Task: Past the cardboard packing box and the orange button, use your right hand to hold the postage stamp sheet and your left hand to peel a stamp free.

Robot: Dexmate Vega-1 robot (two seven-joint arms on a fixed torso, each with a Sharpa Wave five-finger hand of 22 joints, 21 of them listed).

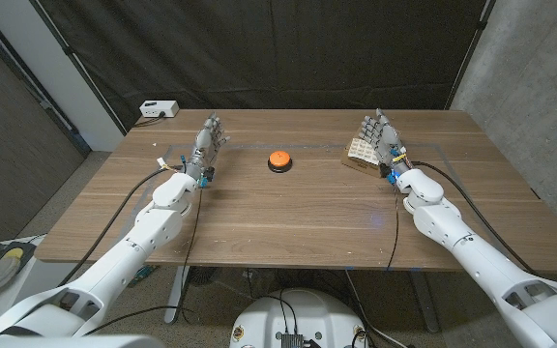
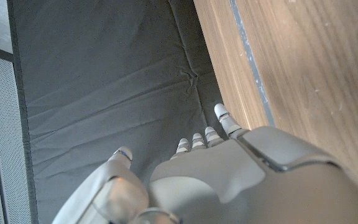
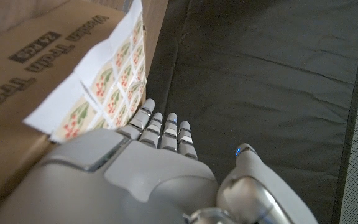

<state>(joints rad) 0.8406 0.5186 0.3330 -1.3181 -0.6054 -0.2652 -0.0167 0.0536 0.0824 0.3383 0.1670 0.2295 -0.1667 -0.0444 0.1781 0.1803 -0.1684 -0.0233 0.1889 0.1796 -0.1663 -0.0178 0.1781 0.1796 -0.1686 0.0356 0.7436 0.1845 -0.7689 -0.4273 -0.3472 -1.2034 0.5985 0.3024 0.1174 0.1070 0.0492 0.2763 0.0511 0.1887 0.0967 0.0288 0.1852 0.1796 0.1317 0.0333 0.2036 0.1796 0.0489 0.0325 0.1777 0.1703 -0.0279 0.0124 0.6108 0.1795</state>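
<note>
The orange button sits mid-bench. Right of it, the stamp sheet lies on the cardboard box, with the right hand beside it, fingers extended, holding nothing. Left of the button, the left hand stands empty, fingers apart.

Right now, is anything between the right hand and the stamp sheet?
Nothing visible. The stamp sheet lies on the cardboard box right beside the right hand, whose fingers are spread and hold nothing.
</note>
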